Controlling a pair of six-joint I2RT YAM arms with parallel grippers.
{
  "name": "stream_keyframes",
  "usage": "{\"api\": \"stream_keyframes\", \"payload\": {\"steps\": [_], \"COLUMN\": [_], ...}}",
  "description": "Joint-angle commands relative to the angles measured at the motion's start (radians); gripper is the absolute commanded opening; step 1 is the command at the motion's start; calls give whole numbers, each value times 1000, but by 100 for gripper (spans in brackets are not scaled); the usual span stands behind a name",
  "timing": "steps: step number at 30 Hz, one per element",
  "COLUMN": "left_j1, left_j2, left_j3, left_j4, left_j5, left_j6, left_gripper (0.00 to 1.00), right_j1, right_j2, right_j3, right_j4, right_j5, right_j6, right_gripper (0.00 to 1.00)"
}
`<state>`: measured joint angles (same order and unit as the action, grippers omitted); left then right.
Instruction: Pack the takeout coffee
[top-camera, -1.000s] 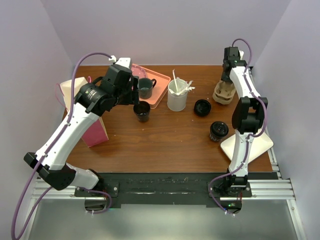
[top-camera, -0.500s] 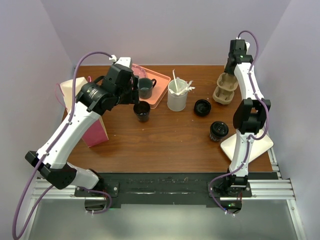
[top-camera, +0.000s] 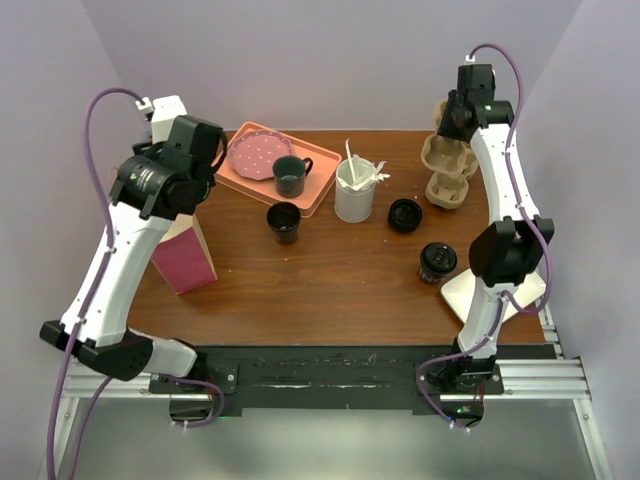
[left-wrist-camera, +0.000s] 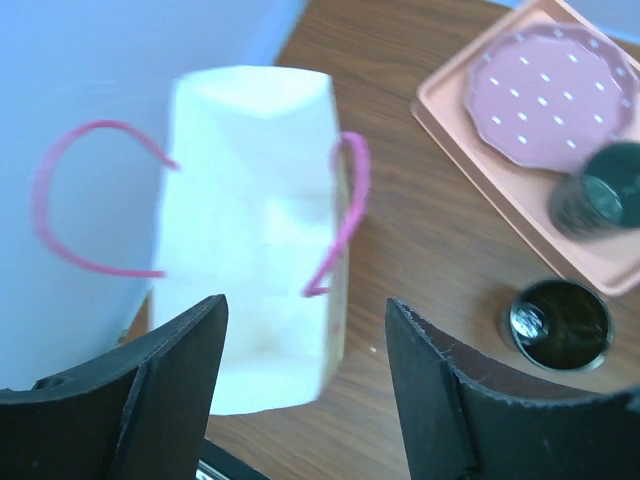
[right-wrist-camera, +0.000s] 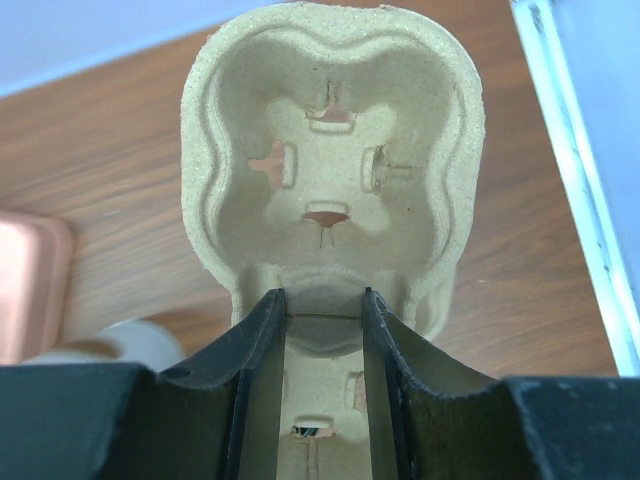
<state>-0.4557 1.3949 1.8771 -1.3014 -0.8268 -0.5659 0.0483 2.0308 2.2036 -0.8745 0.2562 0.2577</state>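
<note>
1. Top external view: the takeout coffee (top-camera: 437, 261), a black cup with its lid on, is seen standing on the tabletop (top-camera: 330, 290) at the right side. It is close to a white board (top-camera: 500, 290) that overhangs the right edge.
2. A second round black item (top-camera: 405, 214) is set farther back, between the coffee and a white tub (top-camera: 353, 198) filled with white stirrers. Whether it is a bare lid or another lidded cup cannot be told.
3. A plain black cup (top-camera: 283, 222) is left open and is placed to the left of the tub, just in front of a pink tray (top-camera: 325, 160).
4. A pink dotted plate (top-camera: 258, 155) and a dark mug (top-camera: 290, 176) are carried on the tray.
5. The left arm (top-camera: 120, 250) is raised above a pink paper bag (top-camera: 185, 262), which is stood upright at the left edge of the tabletop. In the left wrist view the left jaws are seen spread wide with nothing between them, and the open mouth of the bag is framed below them.
6. In the right wrist view the right jaws are seen clamped on the rim of a cardboard cup carrier (right-wrist-camera: 325, 170). The carrier is held up off the tabletop at the far right corner.
7. Another carrier (top-camera: 450, 192) is seen resting on the tabletop just below the lifted one.
8. The coffee is kept well apart from both pairs of jaws and from the bag.
</note>
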Motion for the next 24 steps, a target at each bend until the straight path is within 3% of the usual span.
{"api": "stream_keyframes", "payload": {"steps": [1, 8, 15, 20, 21, 24], "left_j1": [12, 28, 92, 92, 92, 91], "left_j2": [-37, -2, 105, 92, 79, 49], "left_j3": [5, -113, -6, -67, -70, -53], "left_j4": [-13, 39, 79, 122, 102, 36], "left_j5": [-170, -181, -55, -41, -34, 21], "left_j6": [-29, -71, -16, 43, 41, 31], "left_gripper": [69, 69, 62, 34, 20, 0], "right_j1": [36, 78, 87, 119, 124, 124], "right_j2": [-90, -147, -133, -127, -136, -135], "right_j3": [-10, -45, 47, 50, 44, 56], "right_j4": [-26, 2, -26, -18, -11, -6], "right_j5": [-75, -161, -331, -345, -335, -316], "right_j6": [6, 8, 92, 106, 107, 101], "right_gripper": [27, 27, 26, 26, 26, 26]}}
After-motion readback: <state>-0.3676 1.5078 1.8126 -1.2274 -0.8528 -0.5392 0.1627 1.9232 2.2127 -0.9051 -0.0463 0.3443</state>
